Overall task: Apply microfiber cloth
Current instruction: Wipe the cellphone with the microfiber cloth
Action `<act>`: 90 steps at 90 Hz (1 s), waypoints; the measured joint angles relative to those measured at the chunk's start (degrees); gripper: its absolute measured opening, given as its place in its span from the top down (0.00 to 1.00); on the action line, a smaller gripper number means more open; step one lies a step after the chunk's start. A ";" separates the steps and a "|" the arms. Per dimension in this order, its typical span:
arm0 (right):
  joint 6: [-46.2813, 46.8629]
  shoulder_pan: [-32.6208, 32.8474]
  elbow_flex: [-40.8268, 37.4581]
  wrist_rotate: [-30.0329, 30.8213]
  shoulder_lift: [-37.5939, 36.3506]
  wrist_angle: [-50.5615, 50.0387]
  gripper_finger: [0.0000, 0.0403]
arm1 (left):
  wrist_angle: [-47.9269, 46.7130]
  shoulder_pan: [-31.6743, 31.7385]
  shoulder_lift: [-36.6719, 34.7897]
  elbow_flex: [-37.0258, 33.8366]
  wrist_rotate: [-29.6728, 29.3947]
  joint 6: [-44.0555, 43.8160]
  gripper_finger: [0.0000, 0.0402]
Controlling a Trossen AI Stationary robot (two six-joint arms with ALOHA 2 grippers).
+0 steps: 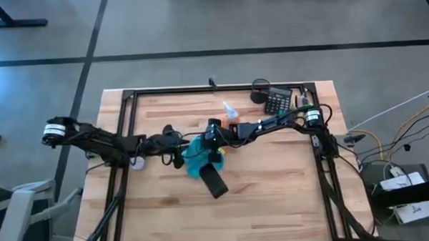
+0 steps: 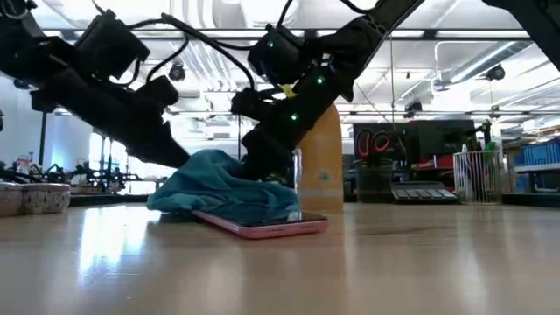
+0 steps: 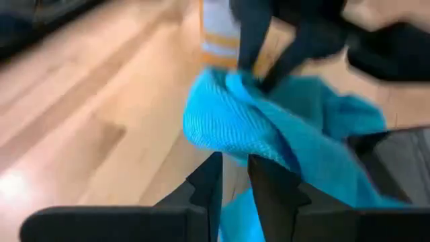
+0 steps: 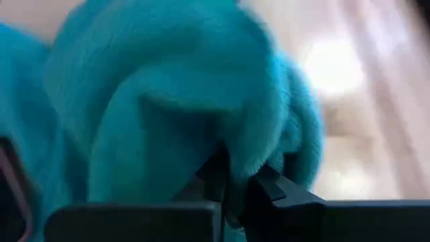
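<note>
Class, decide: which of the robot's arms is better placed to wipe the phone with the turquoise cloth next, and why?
Probably the right. The right gripper is shut on a fold of the soft turquoise microfiber cloth, which already lies over one end of the pink rectangular phone. The left gripper sits at the cloth's edge, nearly shut, holding nothing.

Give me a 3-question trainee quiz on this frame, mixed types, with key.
1. True or false: the microfiber cloth lies partly over the phone.
2. What stands just behind the cloth in the low view? A) orange spray bottle B) mug C) tape roll
3. Which gripper pinches a fold of cloth?

Key: 1 true. 2 A. 3 The right gripper, fingers closed on a fold; the left gripper sits at the cloth's edge, fingers nearly together with no cloth visibly between them.
</note>
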 joint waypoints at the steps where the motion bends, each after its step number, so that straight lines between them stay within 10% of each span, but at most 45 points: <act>1: -0.02 -0.01 0.00 0.00 0.01 -0.04 0.94 | 0.18 -0.01 -0.14 0.00 0.06 0.76 0.85; 56: 17.36 -0.21 11.12 -0.15 -0.45 -25.23 0.31 | 2.79 0.44 -6.41 0.61 -1.73 18.44 0.85; 90: 22.41 0.89 14.83 -0.58 -0.51 -32.45 0.10 | 2.97 0.46 -8.17 0.61 -3.01 17.36 0.85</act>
